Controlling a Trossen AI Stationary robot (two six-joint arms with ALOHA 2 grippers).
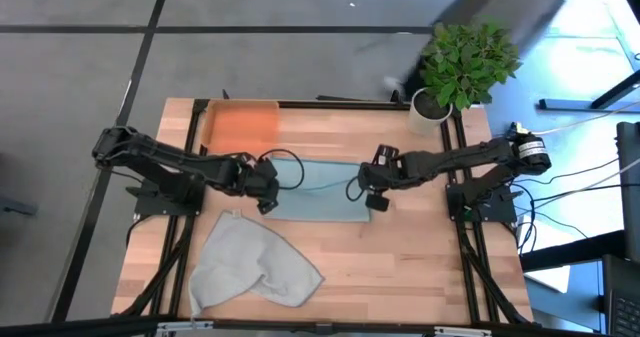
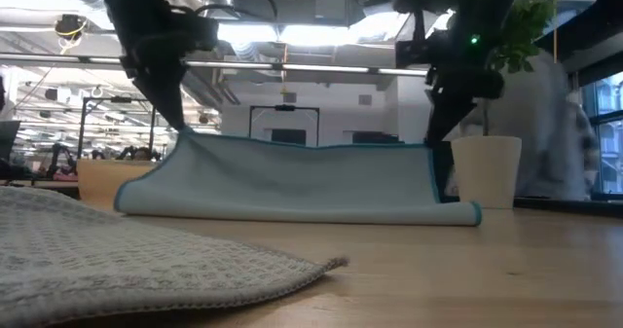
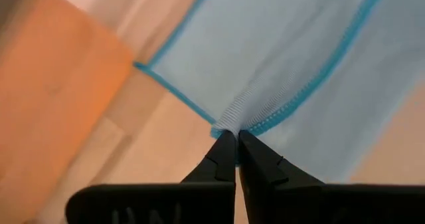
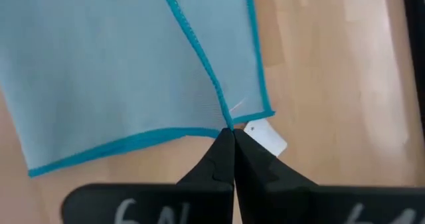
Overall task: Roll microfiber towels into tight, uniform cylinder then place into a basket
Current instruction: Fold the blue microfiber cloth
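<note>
The light teal-blue towel (image 1: pixel 312 185) lies mid-table, folded over on itself. Its fold (image 2: pixel 292 214) rests on the wood and its upper layer is raised between my two grippers. My left gripper (image 3: pixel 230 134) is shut on the towel's left raised corner, and my right gripper (image 4: pixel 229 132) is shut on the right one. The pale grey-green towel (image 1: pixel 252 267) lies crumpled near the front edge, touched by nothing. The orange basket (image 1: pixel 241 127) stands at the far left. My left gripper pinches the teal towel's corner (image 3: pixel 229 121) between its fingertips, slanting down from the table's left. The cloth bunches at the tips and the corner is lifted clear of the wood. My right gripper pinches the opposite corner (image 4: pixel 228 122) between its fingertips, beside a white label (image 4: pixel 265 136), slanting down from the right. The upper edge (image 2: pixel 307 145) between the two holds runs nearly straight.
A white pot (image 1: pixel 428 112) with a green plant stands at the far right corner. Bare wood (image 1: pixel 420 267) lies at the front right, beside the grey-green towel. Black frame rails run along the table's sides.
</note>
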